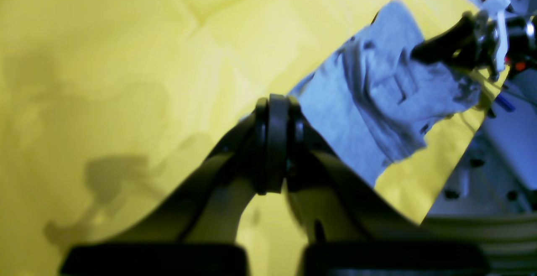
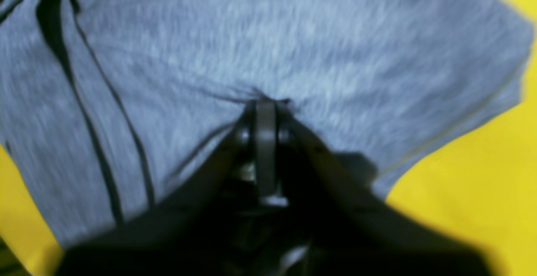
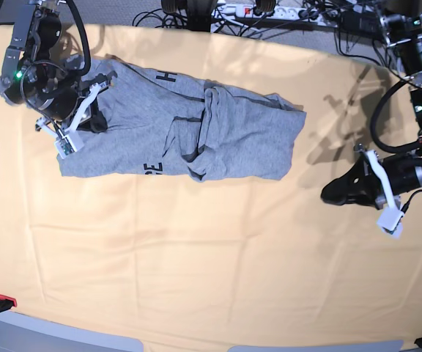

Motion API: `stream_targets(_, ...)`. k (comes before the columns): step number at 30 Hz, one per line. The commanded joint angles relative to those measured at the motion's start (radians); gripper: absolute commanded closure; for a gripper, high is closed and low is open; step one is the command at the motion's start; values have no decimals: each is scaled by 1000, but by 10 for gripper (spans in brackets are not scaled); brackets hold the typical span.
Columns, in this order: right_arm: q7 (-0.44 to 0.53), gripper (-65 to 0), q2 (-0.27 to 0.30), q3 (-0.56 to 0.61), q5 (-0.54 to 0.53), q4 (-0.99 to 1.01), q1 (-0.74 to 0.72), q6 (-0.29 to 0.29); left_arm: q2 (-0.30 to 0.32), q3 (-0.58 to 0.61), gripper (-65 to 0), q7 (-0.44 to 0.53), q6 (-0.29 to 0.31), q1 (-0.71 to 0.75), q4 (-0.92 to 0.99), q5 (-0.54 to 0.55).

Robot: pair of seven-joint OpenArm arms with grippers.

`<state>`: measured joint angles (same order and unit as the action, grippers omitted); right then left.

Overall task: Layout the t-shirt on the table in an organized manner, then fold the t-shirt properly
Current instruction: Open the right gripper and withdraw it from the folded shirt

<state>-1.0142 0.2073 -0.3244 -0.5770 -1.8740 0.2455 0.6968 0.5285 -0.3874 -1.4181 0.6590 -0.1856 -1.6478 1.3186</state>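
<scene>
Black end effectors [image 3: 335,192], white brackets

Bright, even light; both wrist views motion-blurred.

The base camera is looking straight down on the tabletop [image 3: 211,279] from high up; each wrist camera is peering closely past its own fingers, all sharing the t-shirt [image 3: 189,132].
</scene>
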Motion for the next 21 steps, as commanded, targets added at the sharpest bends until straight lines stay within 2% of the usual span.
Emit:
stream_targets(1,23,-167,18,-6,-12,-32,-27,1,33,-9,0,22,-1,-14,-13,24)
stream_targets(3,20,-322,32,-13,-7,-37,-52,-24,58,-8,0,22,0,-8,-13,23)
stream_targets(5,-3,-401,46,-25,7,-37,-77,-58,79,-8,0,22,2,-6,-13,13)
stream_targets(8,-121,-407,57,-69,1,-37,-94,-148,116,-8,0,22,3,-6,-13,-6)
stream_targets(11,-179,-407,59,-158,-52,-37,-89,-145,148,-9,0,22,3,-6,-13,-6)
stream_targets(14,-188,-407,59,-288,-161,-37,-88,-115,153,-9,0,36,3,-6,-13,-30)
stream_targets(17,-196,-407,59,-415,-267,-37,-72,-115,154,-9,0,38,2,0,-13,-65)
stream_targets(21,-195,-407,58,-489,-332,-37,3,-115,153,-9,0,42,2,24,-13,-73)
